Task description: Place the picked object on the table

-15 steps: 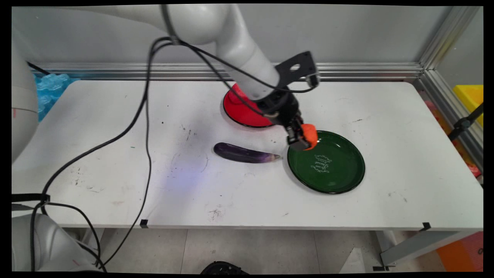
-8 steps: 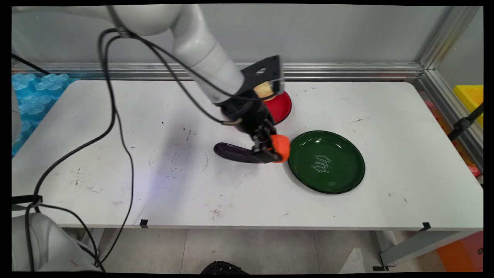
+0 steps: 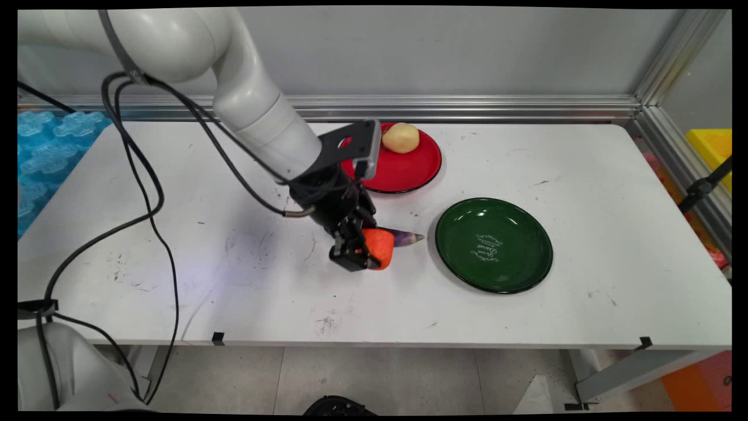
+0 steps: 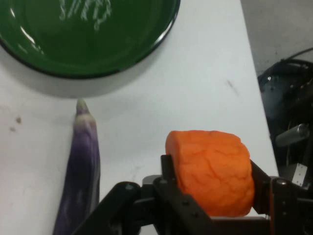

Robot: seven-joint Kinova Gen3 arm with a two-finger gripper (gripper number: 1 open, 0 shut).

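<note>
My gripper is shut on an orange chunk, held well above the table near its middle. In the hand view the orange chunk sits clamped between the gripper fingers. A purple eggplant lies right behind the hand, mostly hidden by it; the eggplant runs up the left of the hand view with its tip toward the green plate. The green plate is empty and lies to the right of the hand.
A red plate at the back carries a yellowish potato. Black cables hang from the arm over the table's left half. Blue packing material lies past the left edge, and a metal rail runs along the back wall.
The gripper has carried the orange chunk leftward and toward the near side, from above the green plate's rim, over the eggplant, to the table's middle. The potato on the red plate is uncovered.
</note>
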